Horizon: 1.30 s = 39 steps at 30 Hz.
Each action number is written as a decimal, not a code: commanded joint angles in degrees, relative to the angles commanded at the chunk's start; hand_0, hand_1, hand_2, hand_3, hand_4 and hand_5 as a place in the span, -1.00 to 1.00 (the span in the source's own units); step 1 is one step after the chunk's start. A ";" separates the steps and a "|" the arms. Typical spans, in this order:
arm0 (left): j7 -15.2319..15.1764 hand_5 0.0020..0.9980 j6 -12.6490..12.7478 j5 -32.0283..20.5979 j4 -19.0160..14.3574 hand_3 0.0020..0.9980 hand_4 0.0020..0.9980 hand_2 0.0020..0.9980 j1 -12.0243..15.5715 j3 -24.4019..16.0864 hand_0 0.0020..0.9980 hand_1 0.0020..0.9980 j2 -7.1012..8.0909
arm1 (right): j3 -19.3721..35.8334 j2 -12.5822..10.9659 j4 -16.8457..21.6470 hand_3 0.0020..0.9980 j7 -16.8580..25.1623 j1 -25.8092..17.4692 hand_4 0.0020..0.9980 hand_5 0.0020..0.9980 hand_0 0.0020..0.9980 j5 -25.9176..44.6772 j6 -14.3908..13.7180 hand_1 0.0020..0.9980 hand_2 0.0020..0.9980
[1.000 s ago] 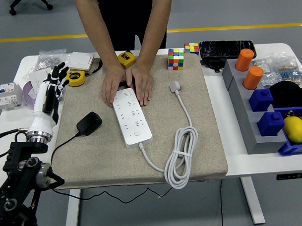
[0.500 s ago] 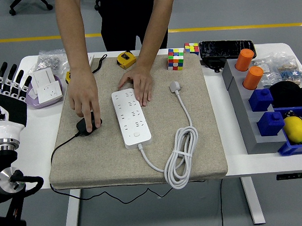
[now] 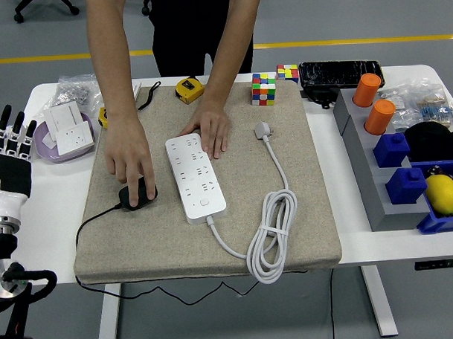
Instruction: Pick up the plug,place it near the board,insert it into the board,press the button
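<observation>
Left hand (image 3: pixel 8 151) at the table's (image 3: pixel 56 201) left edge, fingers (image 3: pixel 3 121) straight, spread, pointing up — holding nothing. Black plug (image 3: pixel 135 196) lies on the beige mat (image 3: pixel 140 239), well right of those fingers, under a person's hand (image 3: pixel 131 156). Person's other hand (image 3: pixel 212 130) rests on the white board's (image 3: pixel 194 176) far end — plug just left of board.

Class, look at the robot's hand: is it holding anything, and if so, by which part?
Nothing. The left hand is raised at the table's left edge, fingers open. A person's hand rests on the black plug.
</observation>
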 joint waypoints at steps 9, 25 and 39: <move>0.49 1.00 -0.30 0.99 0.18 0.68 1.00 0.60 0.36 -0.01 0.54 0.61 0.00 | -0.52 -0.04 0.00 0.52 0.13 -0.37 1.00 1.00 0.64 0.18 0.06 0.44 0.44; 3.36 1.00 0.59 17.73 2.82 0.65 1.00 0.58 0.62 0.65 0.53 0.60 0.00 | -1.58 -0.99 0.00 0.54 1.04 -1.86 1.00 0.88 0.65 -2.53 2.45 0.45 0.46; 4.10 1.00 0.23 19.95 3.10 0.63 1.00 0.57 -1.02 1.21 0.51 0.59 0.00 | -4.54 -2.01 0.00 0.54 1.50 -2.25 1.00 0.86 0.65 -0.49 2.90 0.45 0.46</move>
